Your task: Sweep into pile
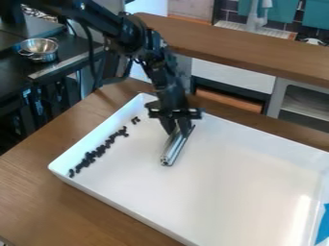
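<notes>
Over the upper left part of the white tray (212, 187) hangs my gripper (178, 129), pointing down. It is shut on a shiny metal bar (175, 148), whose lower end slants toward the tray's middle, low over or on the tray floor; contact with the floor cannot be told. Small dark pieces (96, 153) lie in a loose line along the tray's left wall, left of the gripper and apart from the bar. A couple of them sit a little apart at the line's upper end.
The tray stands on a brown wooden table (96, 211). A blue item (323, 225) shows at the right edge. Behind are a wooden ledge (257, 50) and shelves; at the upper left a metal bowl (39, 49) stands on a dark surface.
</notes>
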Controlling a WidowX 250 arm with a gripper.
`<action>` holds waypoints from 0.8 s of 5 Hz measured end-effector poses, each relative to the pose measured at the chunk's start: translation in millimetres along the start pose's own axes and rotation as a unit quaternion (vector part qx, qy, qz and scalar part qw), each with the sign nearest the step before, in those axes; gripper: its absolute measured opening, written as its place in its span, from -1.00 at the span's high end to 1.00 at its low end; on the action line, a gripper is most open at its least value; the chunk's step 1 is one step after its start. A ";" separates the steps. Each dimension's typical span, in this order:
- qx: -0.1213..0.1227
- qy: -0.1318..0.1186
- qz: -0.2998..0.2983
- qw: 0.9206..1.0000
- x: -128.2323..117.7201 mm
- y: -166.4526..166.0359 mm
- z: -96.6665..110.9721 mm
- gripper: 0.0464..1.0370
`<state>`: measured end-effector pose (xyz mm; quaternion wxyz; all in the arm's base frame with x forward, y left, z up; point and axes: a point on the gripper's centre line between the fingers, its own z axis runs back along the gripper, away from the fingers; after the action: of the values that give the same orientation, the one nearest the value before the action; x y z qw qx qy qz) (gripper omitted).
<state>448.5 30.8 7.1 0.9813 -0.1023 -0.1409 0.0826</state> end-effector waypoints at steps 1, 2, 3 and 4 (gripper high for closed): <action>-0.001 0.001 0.017 1.000 2.9 19.1 6.7 0.38; 0.000 -0.002 0.028 1.000 -0.7 39.8 8.0 0.38; 0.006 -0.003 0.038 0.999 -13.9 54.3 14.5 0.38; 0.011 -0.018 0.065 0.998 -32.1 69.3 22.6 0.38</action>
<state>402.2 95.6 4.5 0.9723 -0.0990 -0.1504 0.1492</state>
